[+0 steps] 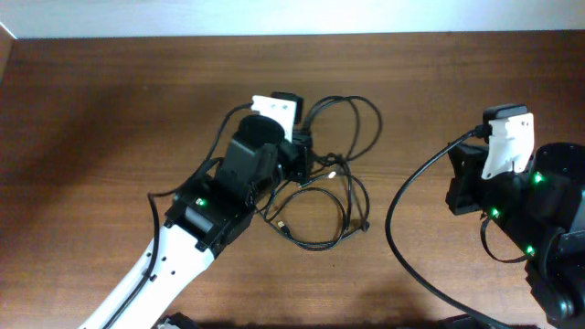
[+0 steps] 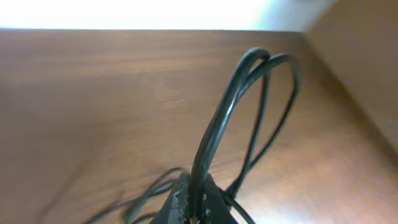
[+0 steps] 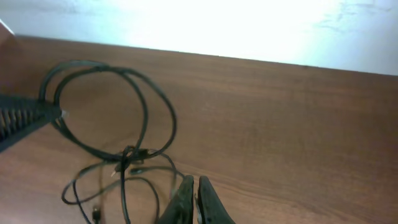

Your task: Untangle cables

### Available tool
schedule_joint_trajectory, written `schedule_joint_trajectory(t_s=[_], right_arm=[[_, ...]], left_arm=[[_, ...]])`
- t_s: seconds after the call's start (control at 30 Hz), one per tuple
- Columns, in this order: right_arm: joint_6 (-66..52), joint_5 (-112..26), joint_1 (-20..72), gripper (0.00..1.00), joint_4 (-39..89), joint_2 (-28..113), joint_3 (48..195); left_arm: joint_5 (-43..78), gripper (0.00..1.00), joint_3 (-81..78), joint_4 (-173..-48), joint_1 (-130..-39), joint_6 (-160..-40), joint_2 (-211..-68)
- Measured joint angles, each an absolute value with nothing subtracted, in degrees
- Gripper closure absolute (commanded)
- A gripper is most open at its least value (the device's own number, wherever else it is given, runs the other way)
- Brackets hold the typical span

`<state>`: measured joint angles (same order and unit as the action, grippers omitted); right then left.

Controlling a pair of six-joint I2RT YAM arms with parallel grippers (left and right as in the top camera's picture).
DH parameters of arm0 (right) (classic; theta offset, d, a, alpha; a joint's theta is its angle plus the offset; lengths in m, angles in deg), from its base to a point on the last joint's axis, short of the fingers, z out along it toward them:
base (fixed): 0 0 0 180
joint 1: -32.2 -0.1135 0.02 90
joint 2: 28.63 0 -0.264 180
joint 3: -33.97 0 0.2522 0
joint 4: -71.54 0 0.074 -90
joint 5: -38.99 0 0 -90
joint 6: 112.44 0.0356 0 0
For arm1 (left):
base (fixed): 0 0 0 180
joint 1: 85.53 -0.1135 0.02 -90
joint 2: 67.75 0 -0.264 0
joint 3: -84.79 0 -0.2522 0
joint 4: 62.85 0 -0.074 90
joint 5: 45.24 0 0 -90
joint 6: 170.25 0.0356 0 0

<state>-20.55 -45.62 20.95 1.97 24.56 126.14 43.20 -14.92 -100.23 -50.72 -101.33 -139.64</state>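
Black cables [image 2: 217, 124] are pinched in the closed jaws of the left gripper [image 2: 194, 204], with two loops rising from the grip. The rest lies tangled mid-way across the wooden table [image 1: 91, 110]. The right gripper [image 3: 196, 200], jaws closed on nothing, sits well apart from the tangle.

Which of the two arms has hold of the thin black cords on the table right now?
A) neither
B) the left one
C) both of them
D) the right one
B: the left gripper is shut on a loop of the cables that rises from between its fingers. The right gripper is shut on nothing and sits apart from the tangle.
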Motion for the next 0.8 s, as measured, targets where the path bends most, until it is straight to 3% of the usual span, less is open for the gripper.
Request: schedule_joint_trajectory(t_s=[0.13,0.3,0.37,0.43,0.47,0.8], right_arm=[[-28.07,-41.62,20.95,0.46,-0.28,25.04,126.16],[-34.36,-36.83,20.95,0.45,-1.44,27.62,126.16],[-35.35,-35.70,20.95,0.57,-1.44,28.60,126.16],[-36.27,-34.95,20.95,0.90,-1.53,29.67,126.16],[-36.59,-34.82,20.95,0.96,-1.66,30.13,126.16],[-37.49,-34.36,20.95,0.96,-2.53,31.97,126.16]], left_arm=[[29.85,1.00,-14.92,-94.75,-50.72,-92.57,-139.64],[19.05,1.00,-14.92,-93.48,-50.72,-86.53,-139.64],[17.37,1.00,-14.92,-93.46,-50.72,-85.53,-139.64],[16.21,1.00,-14.92,-93.46,-50.72,-84.94,-139.64],[15.90,1.00,-14.92,-93.46,-50.72,-84.72,-139.64],[22.85,1.00,-14.92,-93.61,-50.68,-85.86,-139.64]])
